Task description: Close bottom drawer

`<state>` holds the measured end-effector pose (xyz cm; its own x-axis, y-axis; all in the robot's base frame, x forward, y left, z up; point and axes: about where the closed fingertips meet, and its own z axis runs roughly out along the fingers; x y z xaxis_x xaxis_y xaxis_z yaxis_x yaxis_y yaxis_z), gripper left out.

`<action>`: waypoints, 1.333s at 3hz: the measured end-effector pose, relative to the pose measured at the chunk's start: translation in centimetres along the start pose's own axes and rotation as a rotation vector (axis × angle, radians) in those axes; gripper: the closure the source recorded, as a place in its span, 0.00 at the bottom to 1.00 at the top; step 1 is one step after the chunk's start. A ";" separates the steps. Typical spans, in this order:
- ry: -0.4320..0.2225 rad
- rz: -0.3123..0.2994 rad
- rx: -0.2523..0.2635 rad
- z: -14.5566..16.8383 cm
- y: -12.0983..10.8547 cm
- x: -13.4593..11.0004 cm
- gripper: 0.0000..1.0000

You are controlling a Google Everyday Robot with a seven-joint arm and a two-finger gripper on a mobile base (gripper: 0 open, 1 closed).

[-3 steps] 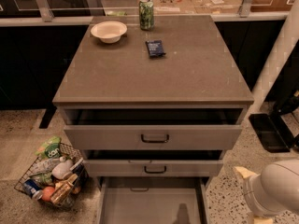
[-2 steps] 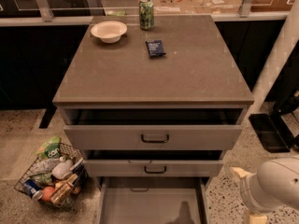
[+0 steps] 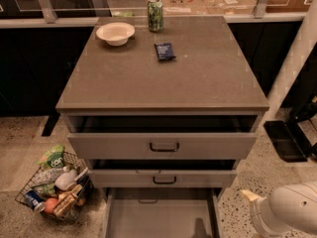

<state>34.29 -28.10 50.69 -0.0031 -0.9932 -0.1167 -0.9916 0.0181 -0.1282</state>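
The grey cabinet has three drawers, all open. The bottom drawer is pulled out the farthest, and its plain grey tray interior shows at the lower edge of the view. Its front is cut off below the frame. The middle drawer and the top drawer stand slightly open above it, each with a dark bar handle. My gripper is at the lower right, beside the bottom drawer's right side and apart from it. Only a tan tip shows ahead of the white arm.
On the cabinet top are a white bowl, a green can and a dark packet. A wire basket of groceries stands on the floor at the left. A dark base and a white post are at the right.
The white arm and gripper tip have moved slightly left and lower at the bottom right. The drawers have not moved.
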 end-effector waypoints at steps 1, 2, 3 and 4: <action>-0.018 -0.034 -0.011 2.2 1.9 -0.3 0.00; -0.017 -0.056 -0.025 4.3 3.7 -0.6 0.00; 0.022 -0.103 -0.034 8.0 5.6 -0.8 0.00; 0.022 -0.103 -0.034 8.0 5.6 -0.8 0.00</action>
<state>29.76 -26.31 42.16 0.0965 -0.9919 -0.0830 -0.9906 -0.0876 -0.1048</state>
